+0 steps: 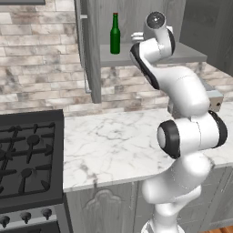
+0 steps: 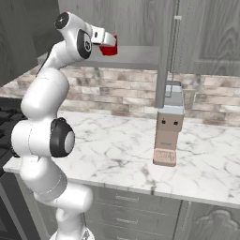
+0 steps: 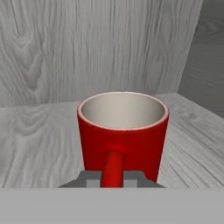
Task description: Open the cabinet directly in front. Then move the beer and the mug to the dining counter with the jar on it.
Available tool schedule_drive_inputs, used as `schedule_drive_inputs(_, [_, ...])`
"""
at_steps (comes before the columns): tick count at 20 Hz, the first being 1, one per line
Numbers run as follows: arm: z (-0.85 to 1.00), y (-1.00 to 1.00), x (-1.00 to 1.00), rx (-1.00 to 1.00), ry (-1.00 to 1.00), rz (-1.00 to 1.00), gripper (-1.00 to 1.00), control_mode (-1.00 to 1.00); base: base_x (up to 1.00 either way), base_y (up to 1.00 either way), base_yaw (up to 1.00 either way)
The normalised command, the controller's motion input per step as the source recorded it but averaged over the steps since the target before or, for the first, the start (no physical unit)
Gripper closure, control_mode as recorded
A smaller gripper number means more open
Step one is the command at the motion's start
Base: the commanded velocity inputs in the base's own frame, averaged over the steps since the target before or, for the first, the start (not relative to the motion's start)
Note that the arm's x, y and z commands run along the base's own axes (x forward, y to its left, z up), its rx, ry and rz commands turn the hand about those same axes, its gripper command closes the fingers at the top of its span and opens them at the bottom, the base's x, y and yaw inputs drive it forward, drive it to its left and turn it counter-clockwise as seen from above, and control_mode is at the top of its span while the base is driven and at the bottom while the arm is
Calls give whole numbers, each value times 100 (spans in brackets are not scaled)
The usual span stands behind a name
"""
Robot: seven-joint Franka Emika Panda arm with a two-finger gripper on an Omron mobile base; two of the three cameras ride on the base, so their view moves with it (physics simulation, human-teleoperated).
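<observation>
Cabinet (image 1: 91, 50) doors are open. Tool (image 2: 110, 43) is inside, up on the cabinet shelf (image 1: 182, 53), clamped on the handle of the mug (image 3: 123, 135); in the hand view both tips pinch the red loop from either side. Mug stands upright on the shelf, near the right side wall, back panel just behind it.

Beer (image 1: 115, 34) stands upright on the same shelf, left of the arm, apart from the mug, untouched.

Risks, my read:
- Grip is on the handle only, so the mug could pivot or swing on lift and slip out.
- Pulling straight out with the wrist this deep could clip the right door edge (image 2: 165, 56) or the shelf lip.
- Elbow sweeps close to the beer on retreat; a wide swing could knock it off the shelf.

Containers: mug interior is pale and looks empty, so no spill worry. Cabinet holds the mug and the beer. Boxy appliance (image 2: 168, 136) sits on the marble bench (image 1: 118, 145) below; can't tell what it is.
</observation>
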Motion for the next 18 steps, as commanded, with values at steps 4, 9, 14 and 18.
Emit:
schedule_drive_inputs(4, [-32,-24,-100,0,-17,3,100,-100,0,0,0])
schedule_drive_inputs(9, [-21,-26,-100,7,-25,9,100,-100,0,0,0])
schedule_drive_inputs(14, [1,-1,-100,3,-4,32,100,-100,0,0,0])
schedule_drive_inputs(18, [-3,0,-100,0,0,41,100,-100,0,0,0])
